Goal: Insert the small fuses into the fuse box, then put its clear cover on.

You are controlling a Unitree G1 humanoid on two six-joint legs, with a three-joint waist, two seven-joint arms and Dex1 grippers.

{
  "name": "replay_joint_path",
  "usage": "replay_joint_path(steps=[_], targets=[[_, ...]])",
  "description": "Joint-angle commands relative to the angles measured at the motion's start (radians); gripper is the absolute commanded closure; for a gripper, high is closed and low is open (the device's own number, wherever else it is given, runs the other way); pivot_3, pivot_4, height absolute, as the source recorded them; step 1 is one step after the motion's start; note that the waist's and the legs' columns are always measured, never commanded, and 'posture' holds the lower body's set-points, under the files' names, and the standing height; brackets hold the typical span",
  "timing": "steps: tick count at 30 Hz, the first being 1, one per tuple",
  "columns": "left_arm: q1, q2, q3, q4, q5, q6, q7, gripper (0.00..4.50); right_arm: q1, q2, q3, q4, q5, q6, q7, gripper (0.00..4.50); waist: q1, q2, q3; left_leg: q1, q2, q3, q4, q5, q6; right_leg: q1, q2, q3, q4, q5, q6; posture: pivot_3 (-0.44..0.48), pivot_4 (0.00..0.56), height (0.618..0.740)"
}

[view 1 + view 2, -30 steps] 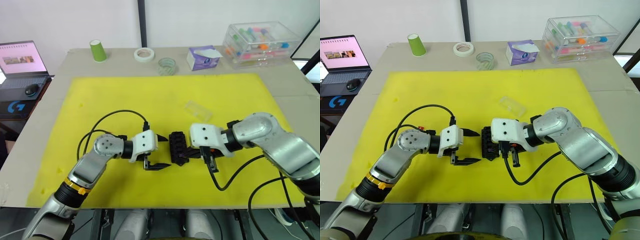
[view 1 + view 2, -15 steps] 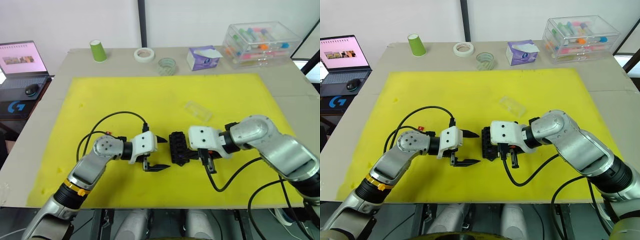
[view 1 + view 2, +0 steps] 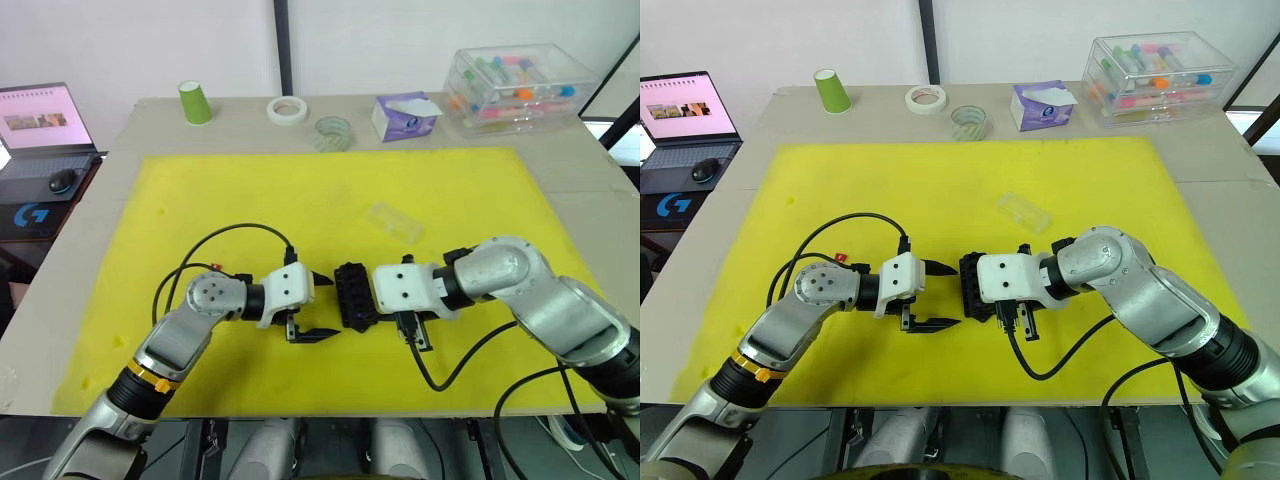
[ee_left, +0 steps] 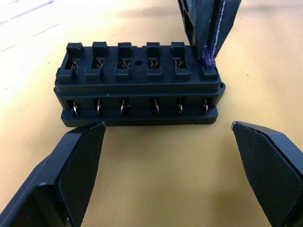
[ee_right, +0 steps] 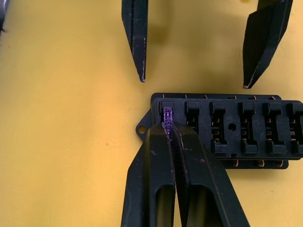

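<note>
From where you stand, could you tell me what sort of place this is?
Probably a robotics lab bench: a yellow mat over the work table, a laptop on a side stand, and a clear drawer box of small coloured parts.

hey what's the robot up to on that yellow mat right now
The right gripper is shut on a small purple fuse and is pressing it into the end slot of the black fuse box, which sits on the yellow mat. The other slots in view look empty. The left gripper waits open beside the box, not touching it. The clear cover lies on the mat farther back, not yet fitted.
</note>
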Motion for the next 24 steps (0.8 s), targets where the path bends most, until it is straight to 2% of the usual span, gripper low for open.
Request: replay_joint_path(steps=[1, 4, 7, 9, 24], targets=[[-0.006, 0.004, 0.012, -0.029, -0.001, -0.002, 0.004, 0.03, -0.004, 0.006, -0.007, 0.008, 0.002, 0.027, 0.012, 4.50, 0.000, 0.000, 0.000, 0.000, 0.000, 0.000, 0.000, 0.000, 0.000, 0.000, 0.000, 0.000, 0.000, 0.000, 0.000, 0.000, 0.150, 0.740], [-0.010, 0.003, 0.013, -0.026, -0.001, -0.004, 0.006, 0.03, -0.010, 0.006, -0.010, 0.004, 0.003, 0.036, 0.021, 4.50, 0.000, 0.000, 0.000, 0.000, 0.000, 0.000, 0.000, 0.000, 0.000, 0.000, 0.000, 0.000, 0.000, 0.000, 0.000, 0.000, 0.150, 0.740], [-0.013, -0.001, 0.011, -0.024, 0.001, -0.004, 0.010, 0.00, -0.014, 0.003, -0.020, -0.001, 0.015, 0.048, 0.030, 3.83, 0.000, 0.000, 0.000, 0.000, 0.000, 0.000, 0.000, 0.000, 0.000, 0.000, 0.000, 0.000, 0.000, 0.000, 0.000, 0.000, 0.150, 0.740], [-0.014, -0.005, 0.011, -0.024, 0.000, -0.002, 0.015, 0.00, -0.023, -0.002, -0.036, -0.006, 0.035, 0.065, 0.044, 3.16, 0.000, 0.000, 0.000, 0.000, 0.000, 0.000, 0.000, 0.000, 0.000, 0.000, 0.000, 0.000, 0.000, 0.000, 0.000, 0.000, 0.150, 0.740], [-0.026, -0.008, 0.024, -0.009, -0.006, 0.000, 0.028, 0.00, -0.067, 0.027, -0.120, -0.007, 0.128, 0.135, 0.035, 3.16, 0.000, 0.000, 0.000, 0.000, 0.000, 0.000, 0.000, 0.000, 0.000, 0.000, 0.000, 0.000, 0.000, 0.000, 0.000, 0.000, 0.150, 0.740]])
